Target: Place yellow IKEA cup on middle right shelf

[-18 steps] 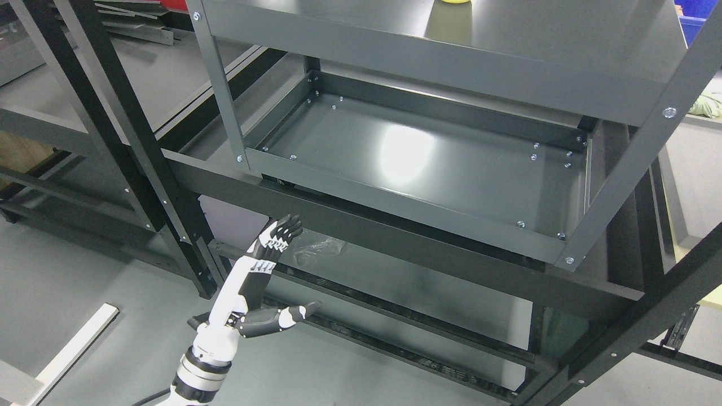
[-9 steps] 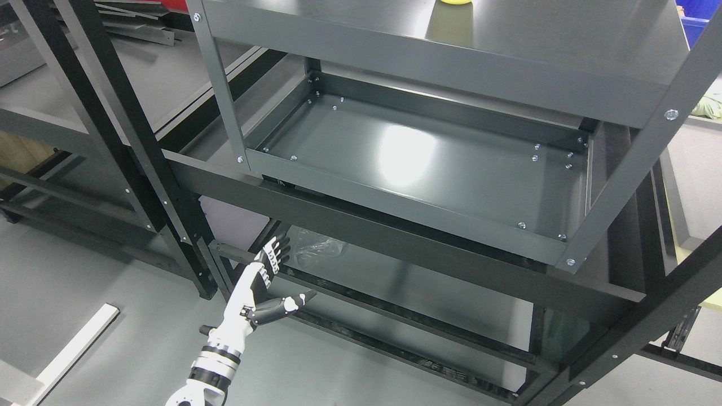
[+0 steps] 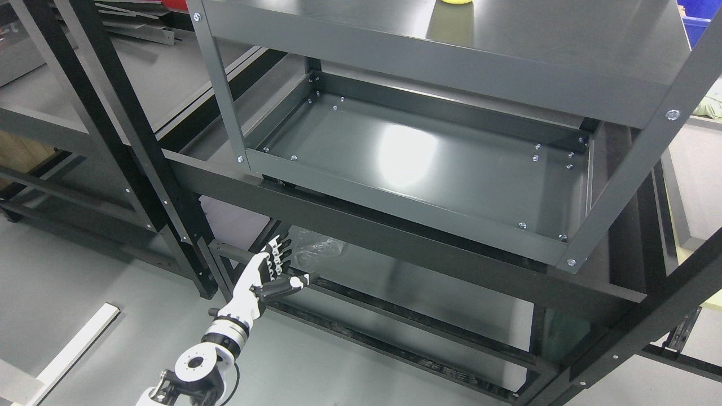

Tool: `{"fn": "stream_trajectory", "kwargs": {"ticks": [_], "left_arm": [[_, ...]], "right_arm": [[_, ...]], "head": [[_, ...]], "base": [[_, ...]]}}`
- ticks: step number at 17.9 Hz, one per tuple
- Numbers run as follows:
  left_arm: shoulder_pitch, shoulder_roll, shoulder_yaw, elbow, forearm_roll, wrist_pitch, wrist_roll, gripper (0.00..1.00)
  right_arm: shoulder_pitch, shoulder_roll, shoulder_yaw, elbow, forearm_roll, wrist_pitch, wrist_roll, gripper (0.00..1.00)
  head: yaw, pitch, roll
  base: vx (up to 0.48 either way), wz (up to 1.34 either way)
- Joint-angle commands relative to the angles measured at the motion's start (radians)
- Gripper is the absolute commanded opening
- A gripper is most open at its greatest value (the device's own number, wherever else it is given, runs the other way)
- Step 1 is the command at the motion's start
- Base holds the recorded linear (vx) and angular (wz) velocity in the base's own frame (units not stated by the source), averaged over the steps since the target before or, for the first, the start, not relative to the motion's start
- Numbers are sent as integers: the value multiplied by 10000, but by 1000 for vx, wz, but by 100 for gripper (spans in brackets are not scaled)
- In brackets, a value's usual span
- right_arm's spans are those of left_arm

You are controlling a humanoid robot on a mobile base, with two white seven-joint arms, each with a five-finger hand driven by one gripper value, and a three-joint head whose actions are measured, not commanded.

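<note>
My left hand hangs low, fingers spread, holding nothing. Up and to its right, the grey tray shelf is bare. Farther up, the yellow cup stands on the shelf above, cropped at the top edge. Whether that counts as placed, I cannot judge.

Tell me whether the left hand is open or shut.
Open: the left hand has its fingers extended, thumb out, holding nothing.

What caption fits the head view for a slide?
Left hand open and empty beside the grey shelf unit; yellow cup on top shelf.
</note>
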Motion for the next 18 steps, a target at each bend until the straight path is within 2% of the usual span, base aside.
{"fn": "stream_trajectory", "kwargs": {"ticks": [1,4,7,9,13,18], "left_arm": [[-556,-1085,1742,-1373,9,198,-382,98],[-942,-1192,1759,-1987,-6,46,-352,99],[-760,-1270,1682,-2174,-98,-414,-352,99],[-514,-1270,1667,-2174,-144,-583,-352,99],[909,-1224,1130,-2648,-726,-1978,-367,99],[868,-1433,1237,-2619,-727,-1812,-336,98]], "right_arm": [[138,-175,169,1,-245,7,3,99],[138,-175,169,1,-245,7,3,100],[138,-175,169,1,-245,7,3,99],[138,-175,169,1,-245,7,3,99],[138,-175,169,1,-245,7,3,99],[138,-175,169,1,-245,7,3,99]], "head": [[0,0,0],[0,0,0],[0,0,0],[0,0,0],[0,0,0],[0,0,0]], "base": [[0,0],[0,0],[0,0],[12,-4],[11,2],[1,4]]}}
